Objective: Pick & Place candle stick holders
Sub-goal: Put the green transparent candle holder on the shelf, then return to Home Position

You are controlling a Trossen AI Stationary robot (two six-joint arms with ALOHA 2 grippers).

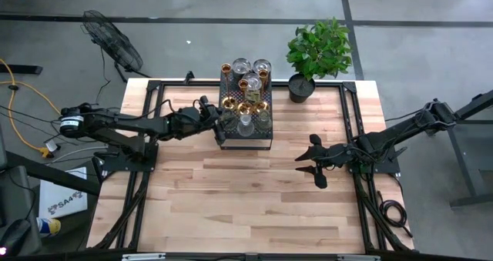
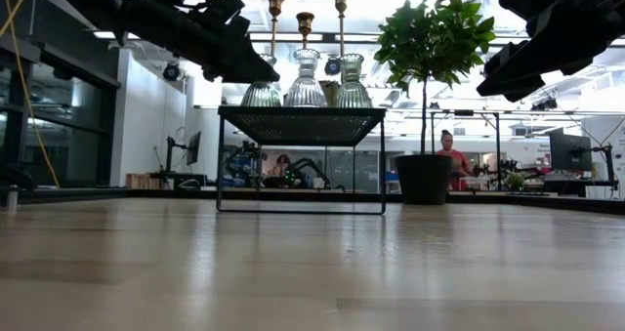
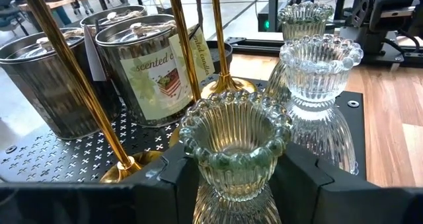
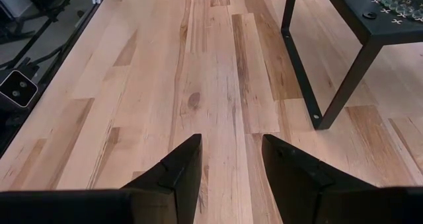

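Two arms share the table: centre-left in the overhead view, the left gripper has its jaws part-open around a clear ribbed glass holder on the black perforated stand. I'd lift it straight up, clear of the slender brass stems just beside it. Over at centre-right, the right gripper hangs part-open and empty above bare wood.

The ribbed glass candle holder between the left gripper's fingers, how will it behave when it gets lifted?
The ribbed glass holder looks rigid and probably heavy for its size. Smooth glass may slip between the left gripper fingers, though the ribs could help. Brass holders stand close by, so a knock might chip it or tip them.
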